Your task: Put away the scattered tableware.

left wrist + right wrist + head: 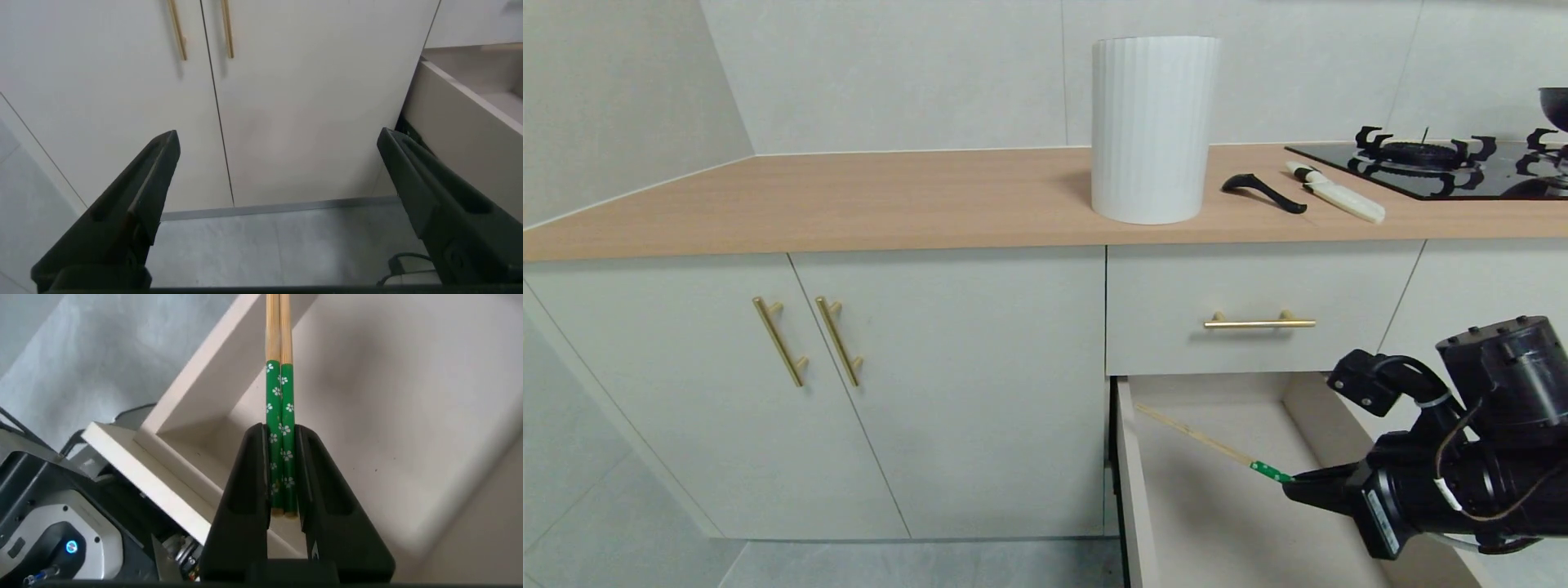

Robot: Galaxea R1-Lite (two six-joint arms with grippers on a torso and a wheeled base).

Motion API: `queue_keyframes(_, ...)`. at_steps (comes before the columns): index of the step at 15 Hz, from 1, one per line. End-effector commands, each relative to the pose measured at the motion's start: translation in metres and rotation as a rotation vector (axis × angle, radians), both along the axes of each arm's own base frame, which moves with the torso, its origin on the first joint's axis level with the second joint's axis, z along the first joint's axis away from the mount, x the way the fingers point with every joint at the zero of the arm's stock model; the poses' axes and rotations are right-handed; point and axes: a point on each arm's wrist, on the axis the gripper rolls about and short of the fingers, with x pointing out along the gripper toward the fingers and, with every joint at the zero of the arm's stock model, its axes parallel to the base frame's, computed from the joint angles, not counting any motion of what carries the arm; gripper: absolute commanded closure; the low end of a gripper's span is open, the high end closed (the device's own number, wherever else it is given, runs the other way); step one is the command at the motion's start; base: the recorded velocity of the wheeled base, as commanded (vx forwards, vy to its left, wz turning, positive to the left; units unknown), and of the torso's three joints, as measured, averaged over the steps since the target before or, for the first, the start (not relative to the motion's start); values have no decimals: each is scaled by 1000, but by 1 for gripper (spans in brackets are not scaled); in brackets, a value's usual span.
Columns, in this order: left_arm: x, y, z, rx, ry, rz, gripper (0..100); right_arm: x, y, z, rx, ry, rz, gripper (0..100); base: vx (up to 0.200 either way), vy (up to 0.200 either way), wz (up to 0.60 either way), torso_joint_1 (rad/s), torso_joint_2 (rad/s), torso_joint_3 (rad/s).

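- The right gripper [1294,480] is clamping the chopsticks [1213,443] by their green ends only, inside the open drawer [1131,474]. The bare tips are pointing away toward 10 o'clock, at the drawer's back left corner.
- With so little of the sticks being pinched, they are likely acting as a long lever. A knock against the drawer's wall could be twisting them crooked or splitting the pair.
- Whether the tips are touching the drawer floor is not clear. If they are hanging above it, letting go now is risking a bounce or a roll.
- The closed drawer [1259,323] is sitting right above, at 12 o'clock of the gripper, so a steep lift is risking a bump against its front.
- The left gripper [276,143] is hanging low before the cabinet doors [931,392], fingers wide apart and holding nothing.
- On the counter [849,196], a peeler [1262,192] and a knife [1335,194] are lying at 3 o'clock of a white canister [1150,131], probably waiting their turn.
- The hob [1429,167] is sitting farther along at 3 o'clock.
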Motion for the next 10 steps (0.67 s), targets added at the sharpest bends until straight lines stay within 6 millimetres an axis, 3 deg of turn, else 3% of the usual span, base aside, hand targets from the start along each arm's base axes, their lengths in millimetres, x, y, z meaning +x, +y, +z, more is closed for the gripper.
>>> queue_keyframes(1,0,0,0,0,0,-1,0,19,6,-22,-40,87,-16,100,0,0,0,0,0,0)
queue_keyframes(4,0,0,0,0,0,-1,0,47,7,-48,-55,175,-86,100,0,0,0,0,0,0)
queue_keyframes(10,0,0,0,0,0,-1,0,74,17,-60,50,158,-225,100,0,0,0,0,0,0)
